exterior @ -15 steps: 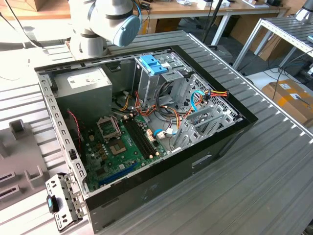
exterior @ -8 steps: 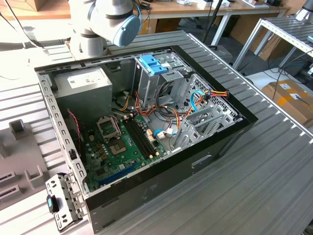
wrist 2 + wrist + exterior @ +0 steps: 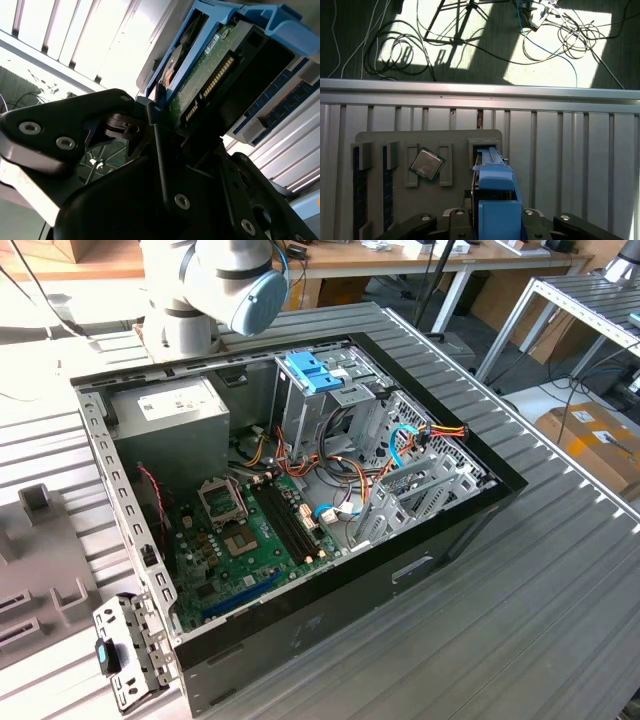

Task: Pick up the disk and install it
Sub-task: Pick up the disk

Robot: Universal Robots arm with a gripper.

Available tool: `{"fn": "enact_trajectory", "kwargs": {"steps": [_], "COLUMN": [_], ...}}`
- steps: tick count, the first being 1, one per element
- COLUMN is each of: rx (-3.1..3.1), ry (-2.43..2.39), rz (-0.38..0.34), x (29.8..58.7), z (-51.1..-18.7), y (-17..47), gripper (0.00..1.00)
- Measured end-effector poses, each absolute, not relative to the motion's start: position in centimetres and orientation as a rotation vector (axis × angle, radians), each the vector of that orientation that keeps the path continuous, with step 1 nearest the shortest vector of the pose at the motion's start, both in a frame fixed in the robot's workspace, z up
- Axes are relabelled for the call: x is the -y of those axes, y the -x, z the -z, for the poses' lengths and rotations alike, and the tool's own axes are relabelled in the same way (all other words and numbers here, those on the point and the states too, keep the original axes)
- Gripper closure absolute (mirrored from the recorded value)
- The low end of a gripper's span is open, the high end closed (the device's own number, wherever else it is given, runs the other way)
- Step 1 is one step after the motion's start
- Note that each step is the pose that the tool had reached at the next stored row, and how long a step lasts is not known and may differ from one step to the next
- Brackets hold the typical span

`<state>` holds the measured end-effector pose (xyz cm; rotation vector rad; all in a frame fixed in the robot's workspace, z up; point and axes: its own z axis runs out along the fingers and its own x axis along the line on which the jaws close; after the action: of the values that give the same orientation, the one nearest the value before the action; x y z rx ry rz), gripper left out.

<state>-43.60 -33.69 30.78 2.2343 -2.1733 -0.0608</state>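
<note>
Inside the claw [image 3: 495,220] sits the disk [image 3: 200,85], and the claw is closed tight on it. In the second wrist view the disk shows its green underside with a row of gold pins. A blue holder [image 3: 280,20] wraps around the disk.

In the first wrist view the blue holder sticks out from the claw over a grey tray [image 3: 380,140]. The tray lies on the ribbed metal surface [image 3: 570,150]. The end of the holder lines up with an open slot [image 3: 482,145] in the tray, but I cannot tell if it touches the tray. A square chip [image 3: 426,164] lies at a slant in the tray, near that slot. Past the edge of the surface, cables [image 3: 570,30] lie on the floor.

In the exterior view an open computer case [image 3: 400,570] lies on the ribbed surface, and the arm [image 3: 240,280] stands at its far side. Inside the case are a green board [image 3: 250,540] and a grey power box [image 3: 165,415]. A second blue holder [image 3: 312,370] sits on top of a metal cage [image 3: 345,415] in the case.
</note>
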Motion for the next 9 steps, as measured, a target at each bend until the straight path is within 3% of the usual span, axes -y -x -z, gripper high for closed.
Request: {"fn": "enact_trajectory", "kwargs": {"steps": [9], "rx": [2.173], "ry": [-2.234], "rz": [0.061], "x": [33.69], "z": [-31.45], "y": [43.6], "gripper": [0.64]}}
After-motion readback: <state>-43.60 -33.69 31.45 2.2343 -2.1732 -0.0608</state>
